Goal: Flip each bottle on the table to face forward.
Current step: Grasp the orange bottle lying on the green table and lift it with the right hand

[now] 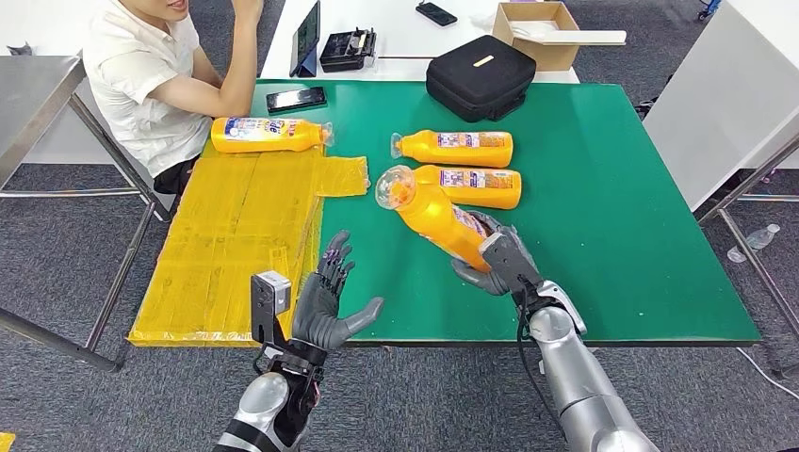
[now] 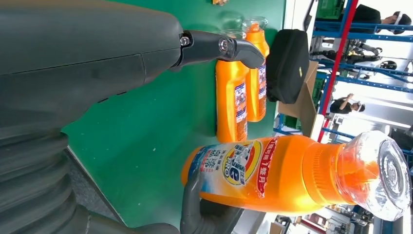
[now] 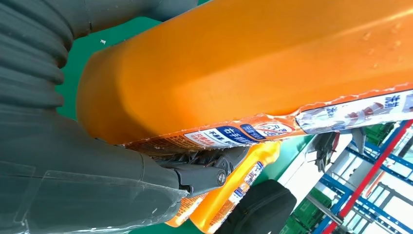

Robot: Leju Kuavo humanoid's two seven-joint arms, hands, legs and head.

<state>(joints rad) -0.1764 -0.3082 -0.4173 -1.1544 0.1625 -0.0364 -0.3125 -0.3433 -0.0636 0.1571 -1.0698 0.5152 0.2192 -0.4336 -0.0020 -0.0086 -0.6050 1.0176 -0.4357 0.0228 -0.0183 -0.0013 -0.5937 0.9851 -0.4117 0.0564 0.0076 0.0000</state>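
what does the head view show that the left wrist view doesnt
Head view alone: the yellow mat with a fourth bottle at its far end, a seated person, a phone, and the open left hand from outside.

Left wrist view alone: the held bottle's front label and blue shelving behind.

Both: the right hand gripping the held bottle, two bottles lying together, the black case, the green table.

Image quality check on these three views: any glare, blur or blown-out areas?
Head view: sharp, even light, mild glare on the held bottle cap. Left wrist view: left hand close and soft, background windows blown out. Right wrist view: bottle fills the frame, label text slightly blurred, bright overexposed background.
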